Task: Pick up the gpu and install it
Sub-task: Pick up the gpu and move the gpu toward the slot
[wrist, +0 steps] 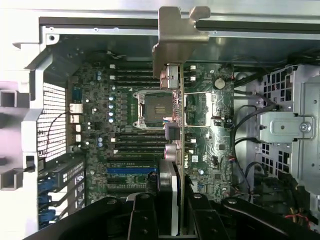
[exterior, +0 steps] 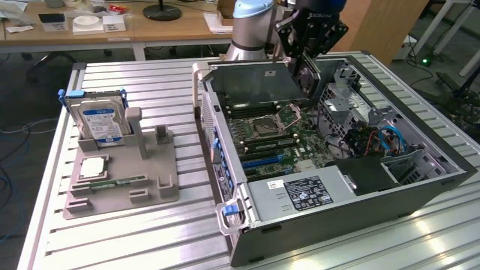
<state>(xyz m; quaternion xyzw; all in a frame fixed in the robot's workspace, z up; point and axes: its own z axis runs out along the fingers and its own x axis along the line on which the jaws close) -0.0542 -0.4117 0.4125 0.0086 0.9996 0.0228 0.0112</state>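
GPU (wrist: 174, 55) hung edge-on, claw (wrist: 170, 215) clenched on it, above the motherboard (wrist: 210, 130) inside the open case (exterior: 322, 230). Risk: a tilted card could miss its slot, or the bracket, close to the case wall, could snag. Cables (exterior: 375, 140) crowded the exterior view's right; mid-board looked clear.

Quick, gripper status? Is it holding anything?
Gripper: closed on the gpu, which it holds edge-on over the motherboard of the open computer case.
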